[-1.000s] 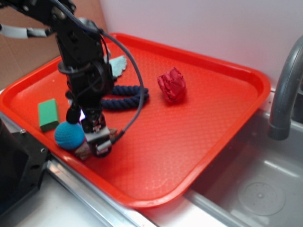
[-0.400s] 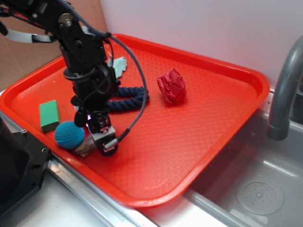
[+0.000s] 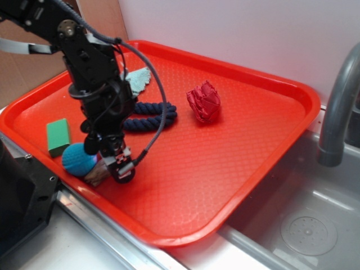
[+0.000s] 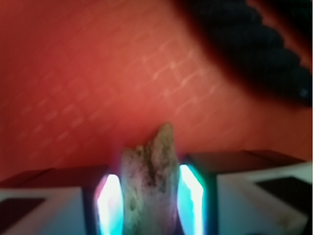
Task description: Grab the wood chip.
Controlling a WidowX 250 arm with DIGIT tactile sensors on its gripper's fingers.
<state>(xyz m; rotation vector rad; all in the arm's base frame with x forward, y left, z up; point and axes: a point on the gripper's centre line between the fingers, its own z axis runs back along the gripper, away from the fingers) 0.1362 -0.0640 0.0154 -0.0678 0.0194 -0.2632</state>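
No brand, label or legible writing shows in either view; a small red-and-white patch on the claw body is too blurred to read.

Nearest to you, the wrist view shows the claw (image 4: 149, 193) closed upon the wood chip (image 4: 149, 171): both finger pads (image 4: 108, 198) press against its flanks, and its ragged pointed end projects forward between them over the red tray (image 4: 73, 73) surface. A dark rope (image 4: 249, 58), out of focus, crosses the upper right of that view, apart from the chip.

In the exterior view, your claw (image 3: 115, 169) sits low at the tray's (image 3: 253, 129) near-left edge. The wood chip (image 3: 97, 174) is at that same edge, its brown end showing just left of the claw tip. The blue ball (image 3: 77, 159) is directly beside the chip, touching or nearly so; contact cannot be confirmed. The ball crowds the claw's left side. A black cable (image 3: 160, 107) loops from the arm down to the claw.

Further back, a green block (image 3: 58, 135) lies left of the ball, apart from it. The navy rope (image 3: 149, 115) lies coiled behind the arm, partly hidden by it. A pale blue-green cloth piece (image 3: 138, 79) sits beyond the rope. A crumpled red object (image 3: 203, 101) rests mid-tray, well apart from the claw.

At far right, a grey faucet (image 3: 337, 112) stands over a metal sink (image 3: 304, 225).
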